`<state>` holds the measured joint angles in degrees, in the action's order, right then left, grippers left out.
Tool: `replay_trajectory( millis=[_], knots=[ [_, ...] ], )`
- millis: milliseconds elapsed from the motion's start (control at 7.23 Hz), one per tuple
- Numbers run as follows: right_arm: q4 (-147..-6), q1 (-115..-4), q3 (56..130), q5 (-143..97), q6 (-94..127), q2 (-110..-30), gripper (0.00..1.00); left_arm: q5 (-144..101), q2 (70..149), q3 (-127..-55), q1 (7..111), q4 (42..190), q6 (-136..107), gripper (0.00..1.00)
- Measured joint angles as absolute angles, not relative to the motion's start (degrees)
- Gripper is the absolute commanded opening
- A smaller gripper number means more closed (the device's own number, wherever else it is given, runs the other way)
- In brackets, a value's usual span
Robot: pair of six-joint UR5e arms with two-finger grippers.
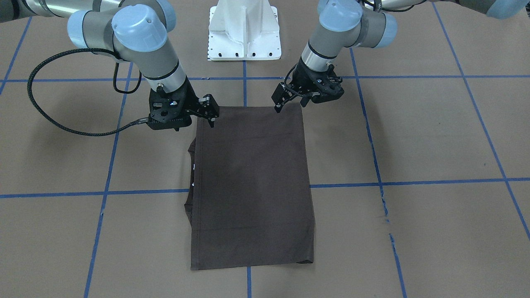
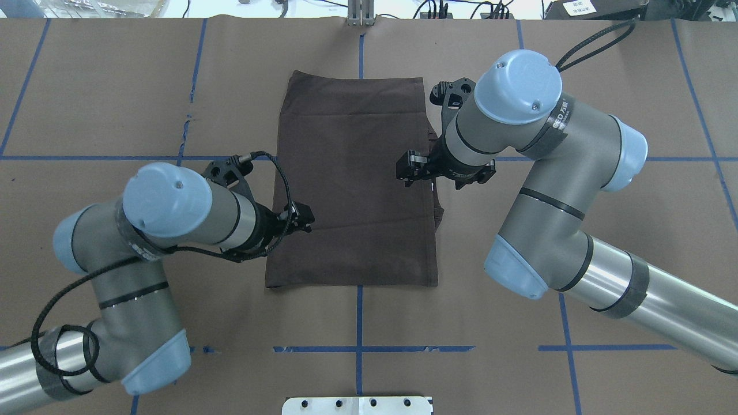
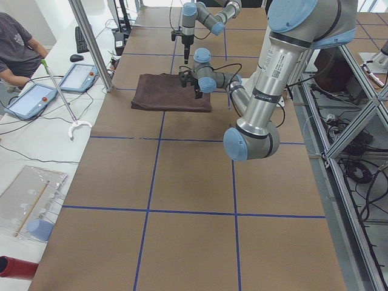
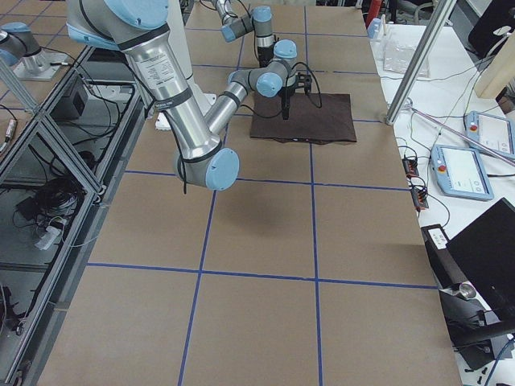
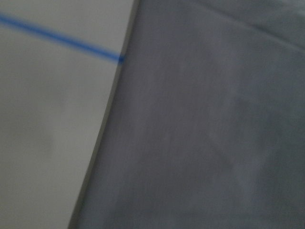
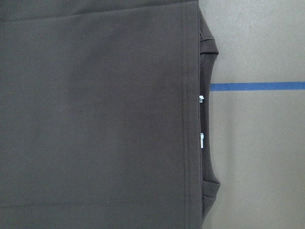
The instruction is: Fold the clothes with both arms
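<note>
The dark brown-grey T-shirt lies flat on the table, folded into a long rectangle. Its ribbed collar pokes out from under one long edge, on the robot's right. My left gripper hovers just over the near left corner of the shirt and looks open and empty. My right gripper hovers over the shirt's right edge near the collar, also apparently open and empty. The left wrist view shows blurred cloth very close. The chest print is hidden.
The white base pedestal stands behind the shirt's near edge. Blue tape lines grid the brown table. An operator sits beside control tablets past the far edge, where a metal pole stands.
</note>
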<state>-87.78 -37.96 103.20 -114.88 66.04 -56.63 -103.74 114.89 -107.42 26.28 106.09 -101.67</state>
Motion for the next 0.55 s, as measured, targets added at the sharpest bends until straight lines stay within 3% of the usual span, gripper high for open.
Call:
replay_trajectory(
  millis=[553],
  knots=[
    [-87.8,-38.0,104.2,-115.3,66.8,-57.0,1.00,-94.2,114.2,-104.8,19.8,101.5,-107.8,0.94]
  ],
)
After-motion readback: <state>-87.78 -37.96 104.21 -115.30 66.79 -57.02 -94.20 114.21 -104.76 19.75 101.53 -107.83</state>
